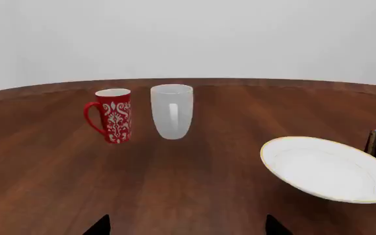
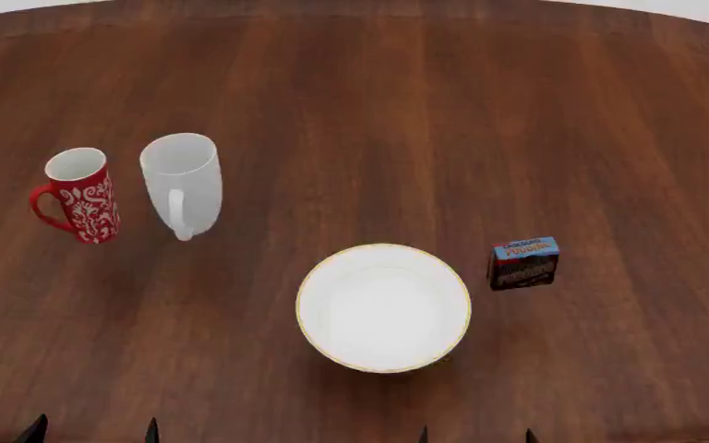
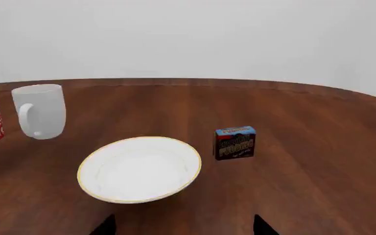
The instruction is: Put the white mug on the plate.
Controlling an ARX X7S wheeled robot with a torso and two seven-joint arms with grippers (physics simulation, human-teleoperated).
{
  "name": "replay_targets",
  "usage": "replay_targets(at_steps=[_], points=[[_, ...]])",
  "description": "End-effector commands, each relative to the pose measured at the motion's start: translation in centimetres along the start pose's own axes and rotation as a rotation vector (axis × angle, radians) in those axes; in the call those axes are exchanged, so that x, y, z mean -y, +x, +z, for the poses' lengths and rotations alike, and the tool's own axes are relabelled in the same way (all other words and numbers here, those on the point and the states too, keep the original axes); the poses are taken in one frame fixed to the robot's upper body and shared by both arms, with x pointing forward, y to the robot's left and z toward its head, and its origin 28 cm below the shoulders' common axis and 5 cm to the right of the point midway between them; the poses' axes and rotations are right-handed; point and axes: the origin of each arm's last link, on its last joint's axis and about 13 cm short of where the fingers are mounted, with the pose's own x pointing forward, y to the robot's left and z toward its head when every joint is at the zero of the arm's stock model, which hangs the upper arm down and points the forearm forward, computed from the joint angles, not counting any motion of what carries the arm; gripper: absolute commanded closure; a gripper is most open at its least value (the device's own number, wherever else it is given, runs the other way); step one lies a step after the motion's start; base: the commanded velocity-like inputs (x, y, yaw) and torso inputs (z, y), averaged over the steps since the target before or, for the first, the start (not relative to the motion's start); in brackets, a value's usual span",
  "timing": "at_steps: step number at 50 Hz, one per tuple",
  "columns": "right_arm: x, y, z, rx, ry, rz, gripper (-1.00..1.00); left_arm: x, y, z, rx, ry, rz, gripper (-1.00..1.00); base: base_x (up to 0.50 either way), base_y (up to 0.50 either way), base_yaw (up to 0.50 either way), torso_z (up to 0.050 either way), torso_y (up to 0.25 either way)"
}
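Beside white mug [image 2: 182, 185], red mug [image 2: 80, 195]

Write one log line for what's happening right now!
white mug: upright beside red mug, untouched | plate: bare | both pincers: open, back from everything

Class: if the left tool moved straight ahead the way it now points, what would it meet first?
Probably the white mug, roughly centred ahead of the left tool; the red mug stands just beside it. Depth is uncertain.
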Motion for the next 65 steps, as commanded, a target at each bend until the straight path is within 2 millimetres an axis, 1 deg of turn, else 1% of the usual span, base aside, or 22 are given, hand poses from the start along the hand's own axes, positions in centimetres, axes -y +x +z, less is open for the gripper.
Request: replay_targets(at_steps=[1, 2, 19, 22, 61, 65], points=[[0.0, 0.0, 0.0, 0.0, 0.0, 0.0, -1.0, 0.0, 0.0, 0.0, 0.0, 0.0, 0.0, -1.0, 0.0, 0.0, 0.0, 0.0, 0.0], [0.2, -0.2, 0.4, 0.01, -0.027, 0.009, -1.0, -0.1, -0.3, 0.3, 0.019, 0.009, 0.012, -1.0, 0.0, 0.0, 0.0, 0.0, 0.0], [0.1, -0.4, 0.5, 0.018, -0.035, 0.017, -1.0, -0.1, -0.5, 0.5, 0.029, 0.018, 0.013, -1.0, 0.0, 0.0, 0.0, 0.0, 0.0], [0.1, -0.5, 0.5, 0.019, -0.036, 0.017, -1.0, -0.2, -0.7, 0.6, 0.068, 0.04, 0.018, -1.0, 0.0, 0.0, 0.0, 0.0, 0.0], [0.3, -0.9, 1.0, 0.034, -0.04, 0.012, -1.0, -0.1, -1.0, 0.8, 0.079, 0.057, 0.004, -1.0, 0.0, 0.0, 0.0, 0.05, 0.0], [0.4, -0.9, 1.2, 0.041, -0.027, 0.004, -1.0, -0.1, -1.1, 0.9, 0.09, 0.034, 0.001, -1.0, 0.0, 0.0, 0.0, 0.05, 0.0]])
